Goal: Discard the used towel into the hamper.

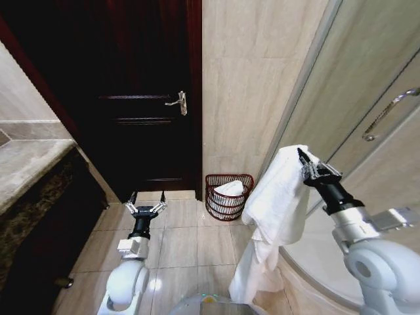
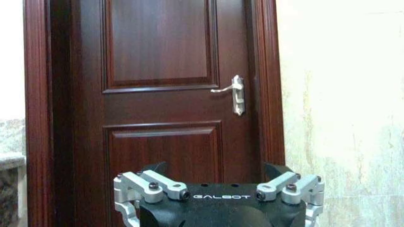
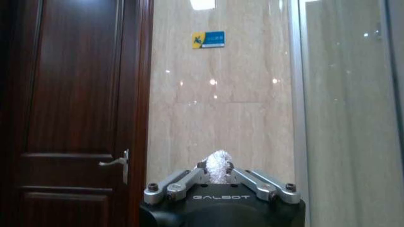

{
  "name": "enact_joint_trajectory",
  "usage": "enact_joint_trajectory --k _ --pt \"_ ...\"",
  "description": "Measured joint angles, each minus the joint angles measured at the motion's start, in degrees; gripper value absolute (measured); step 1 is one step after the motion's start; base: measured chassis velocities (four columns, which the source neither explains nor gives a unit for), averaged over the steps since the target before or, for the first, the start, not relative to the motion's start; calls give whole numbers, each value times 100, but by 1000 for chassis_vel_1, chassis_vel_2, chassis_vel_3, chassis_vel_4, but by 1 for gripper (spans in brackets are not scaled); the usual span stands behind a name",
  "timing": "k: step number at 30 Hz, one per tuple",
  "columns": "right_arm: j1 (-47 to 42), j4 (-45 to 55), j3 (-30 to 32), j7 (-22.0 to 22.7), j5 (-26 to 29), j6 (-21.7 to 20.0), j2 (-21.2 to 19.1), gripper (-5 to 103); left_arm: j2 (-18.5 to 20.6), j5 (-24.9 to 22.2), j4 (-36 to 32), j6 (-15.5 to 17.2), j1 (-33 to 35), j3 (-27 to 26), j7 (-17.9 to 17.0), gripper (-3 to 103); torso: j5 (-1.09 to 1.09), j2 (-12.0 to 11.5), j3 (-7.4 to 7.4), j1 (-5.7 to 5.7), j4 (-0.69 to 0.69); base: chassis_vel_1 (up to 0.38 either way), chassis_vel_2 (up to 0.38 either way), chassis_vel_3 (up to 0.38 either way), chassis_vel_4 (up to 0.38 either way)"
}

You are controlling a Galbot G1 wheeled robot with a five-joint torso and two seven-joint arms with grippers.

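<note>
Right of the hamper (image 1: 228, 197), right gripper (image 1: 307, 165) fingers pinch towel (image 1: 279, 197), carry step; left gripper (image 1: 146, 209) spread, parked low. Next: travel over the rim.

— How much of the towel (image 1: 279, 197) can you see from your wrist?

— Only a small white tuft (image 3: 219, 166) between the fingers of my right gripper (image 3: 218, 172); the rest hangs behind the gripper body.

— And from your head?

— Its lower end stops just above the bottom edge.

— What's in the hamper (image 1: 227, 196)?

— Something white (image 1: 230, 189), too small to tell what. It covers part of the inside.

— Your left gripper (image 2: 218, 187)?

— My wrist picture cuts its body at the bottom edge.
</note>
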Motion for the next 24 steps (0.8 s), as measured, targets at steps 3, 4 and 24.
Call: enact_joint_trajectory --k 3,4,24 --pt "146 0 -51 1 31 -82 -31 5 -20 12 10 22 9 23 14 100 0 76 41 34 0 0 0 0 0" --pt "221 0 -68 9 53 -129 -65 5 -19 17 18 24 24 30 22 100 0 109 60 47 1 0 0 0 0" --pt "400 -267 -250 -287 -318 126 -23 5 30 -26 335 -358 -16 113 76 100 0 474 269 206 0 0 0 0 0"
